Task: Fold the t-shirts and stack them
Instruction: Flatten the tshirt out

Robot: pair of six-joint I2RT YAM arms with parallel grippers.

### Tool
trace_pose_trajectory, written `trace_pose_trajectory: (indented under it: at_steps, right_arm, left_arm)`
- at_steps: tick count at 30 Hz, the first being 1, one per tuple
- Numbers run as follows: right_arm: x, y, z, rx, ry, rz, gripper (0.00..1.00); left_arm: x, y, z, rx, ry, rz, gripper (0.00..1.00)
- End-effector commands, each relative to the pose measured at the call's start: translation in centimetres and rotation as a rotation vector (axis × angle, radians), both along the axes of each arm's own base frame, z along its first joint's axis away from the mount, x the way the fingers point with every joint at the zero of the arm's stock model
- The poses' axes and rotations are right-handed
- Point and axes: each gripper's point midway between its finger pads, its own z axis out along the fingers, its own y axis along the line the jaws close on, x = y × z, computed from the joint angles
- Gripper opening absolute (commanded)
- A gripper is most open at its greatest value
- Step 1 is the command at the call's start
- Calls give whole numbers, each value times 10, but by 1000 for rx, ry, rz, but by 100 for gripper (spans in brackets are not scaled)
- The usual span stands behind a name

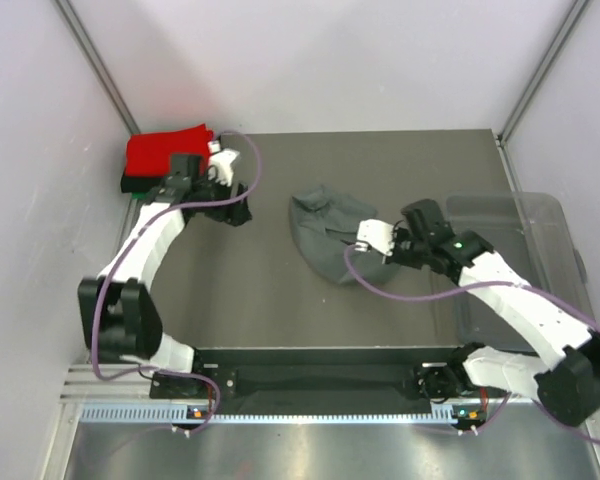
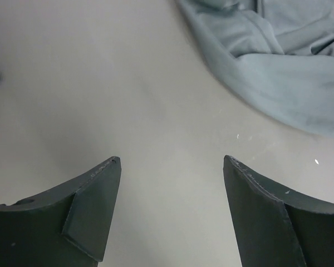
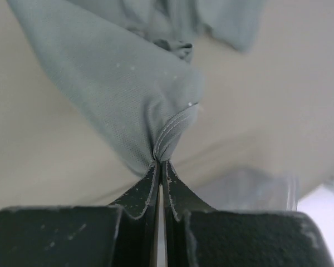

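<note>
Dark table (image 1: 240, 300), grey t-shirt (image 1: 323, 238), folded stack (image 1: 162, 155)

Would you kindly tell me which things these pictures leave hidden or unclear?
Top view: the left arm hides most of what lies beneath the red t-shirt; count unclear.
Right wrist view: the grey t-shirt runs past the top edge, blurred there; the right hand pinches its edge.
Left wrist view: the open left hand shows only fingertips.

Reads as a robotics lab test cell. Plain white panels (image 1: 330, 60) close you in on three sides, joined by bare metal corner struts (image 1: 97, 65). The grey table (image 1: 250, 300) is a plain work surface. A slotted aluminium rail (image 1: 310, 412) along the near edge carries both arm bases (image 1: 170, 385). Purple cables (image 1: 400, 294) run loose. A clear plastic bin (image 1: 540, 215) sits on your right.
</note>
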Motion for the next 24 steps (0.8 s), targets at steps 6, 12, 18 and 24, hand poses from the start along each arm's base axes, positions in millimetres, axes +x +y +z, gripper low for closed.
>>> trace_pose_trajectory:
  at_steps: [6,12,18,24]
  right_arm:
    - [-5,-16,19,188,-85,-125,0]
    - [-12,-26,14,269,-58,-180,0]
    - [-15,-30,11,293,-47,-201,0]
    - [-14,-30,6,312,-43,-213,0]
  left_arm:
    - [78,-107,0,149,-143,-248,78]
    - [123,-130,-45,172,-131,-243,78]
    - [147,-148,-67,131,-126,-236,78]
    - [143,-184,-74,119,-103,-275,76]
